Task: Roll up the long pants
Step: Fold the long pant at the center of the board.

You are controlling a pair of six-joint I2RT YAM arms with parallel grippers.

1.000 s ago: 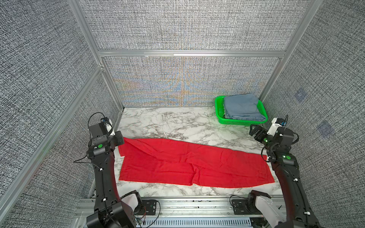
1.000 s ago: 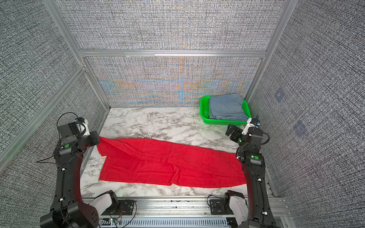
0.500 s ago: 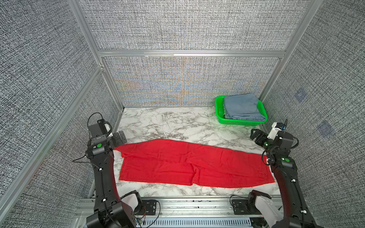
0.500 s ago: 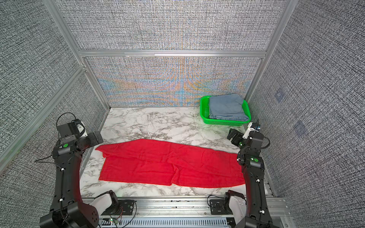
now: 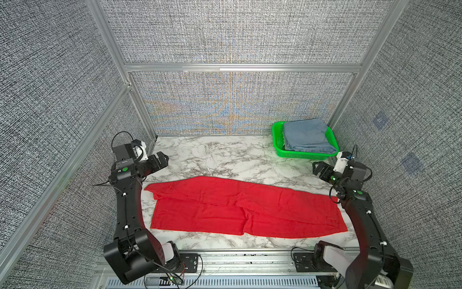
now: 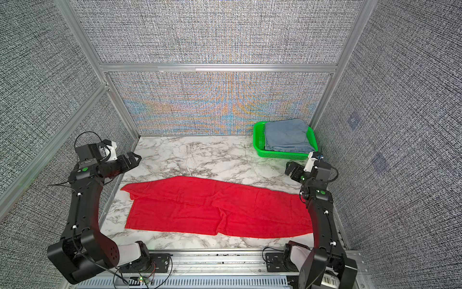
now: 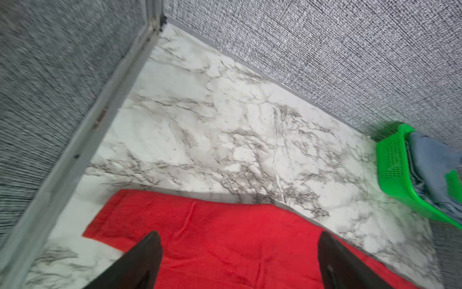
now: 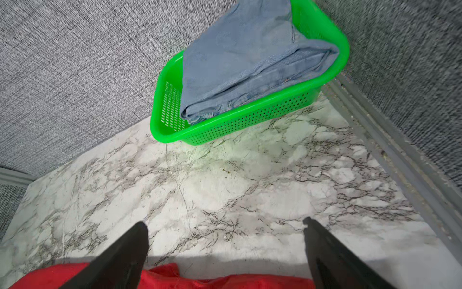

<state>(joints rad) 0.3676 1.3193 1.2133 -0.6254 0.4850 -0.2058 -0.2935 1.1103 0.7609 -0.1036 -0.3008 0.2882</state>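
1. Counter (image 5: 225, 155), marble-patterned, carries everything; the long pants (image 5: 237, 210) lie flat across its lower half in both top views, long axis running left to right of the frame, far edge slanting down toward the right
2. Left end of the pants sits at lower left of centre, its upper corner sticking out to a point just beside the left arm; the right end reaches the right arm, which hides part of it
3. Green basket (image 5: 277, 140) with a folded blue-grey garment (image 5: 305, 135) stands at the counter's upper right, well apart from the pants
4. Left claw (image 5: 164, 159) hangs empty, jaws spread wide, up and slightly right of that pointed corner, so the pants lie down and right of it
5. Right claw (image 5: 316, 169) is likewise wide apart and empty, just up and slightly left of the right end; the pants lie down and left of it
6. Judgement: a roll would run along the long axis from a short end, and the left claw looks the nearer to cloth, since red fills the space between its fingers (image 7: 147, 252) in the left wrist view
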